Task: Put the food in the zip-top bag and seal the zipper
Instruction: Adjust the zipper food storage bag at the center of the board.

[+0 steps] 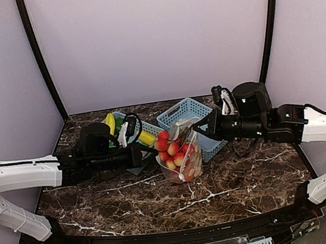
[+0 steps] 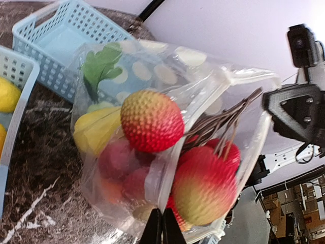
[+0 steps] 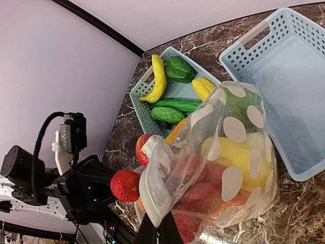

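glossy clear plastic bag (image 2: 216,84), bumpy plastic fruit (image 2: 151,121), polished marbled tabletop (image 2: 40,168)
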